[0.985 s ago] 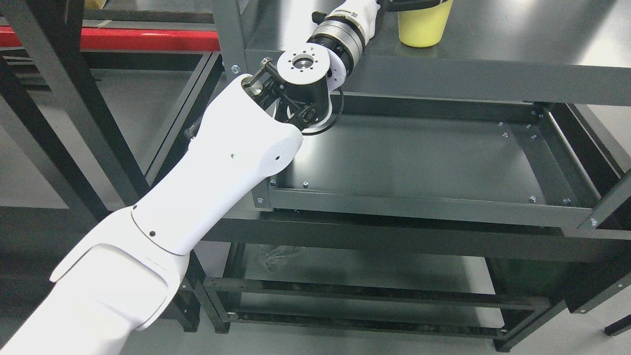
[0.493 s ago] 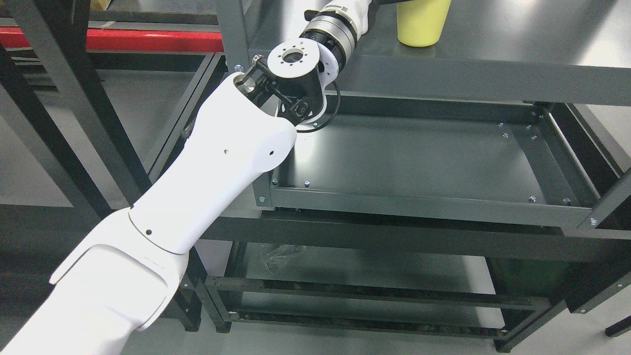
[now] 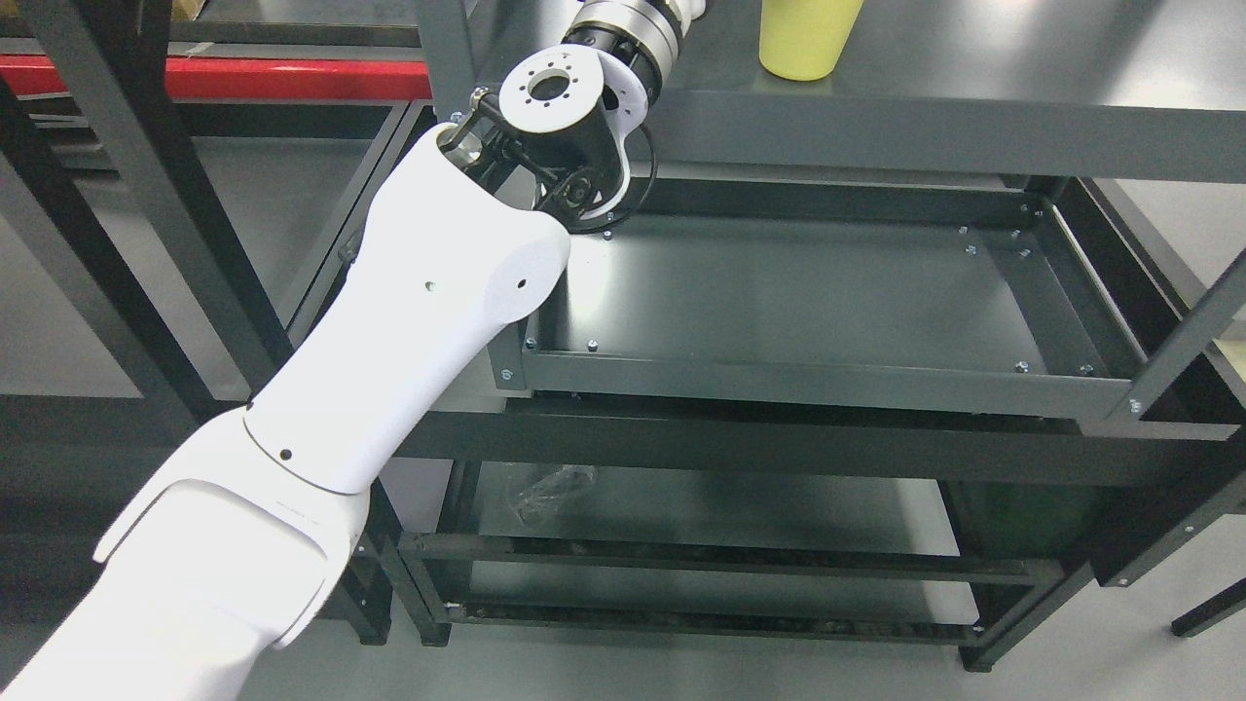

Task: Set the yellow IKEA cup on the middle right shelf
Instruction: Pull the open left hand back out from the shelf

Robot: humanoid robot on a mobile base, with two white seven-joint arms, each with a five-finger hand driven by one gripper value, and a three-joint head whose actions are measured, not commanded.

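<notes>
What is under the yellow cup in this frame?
The yellow cup stands on a dark shelf, its base touching. Below is another shelf tray, bare where visible. The cup's top is cut off by the frame edge.

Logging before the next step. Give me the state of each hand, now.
Left: arm reaches up past the top edge by the yellow cup; the hand itself is cut off, cannot be told.
Right: not in view.

The pale yellow plastic cup point(image 3: 808, 44) is cut off by the top edge. The left hand is hidden beyond that edge.
</notes>
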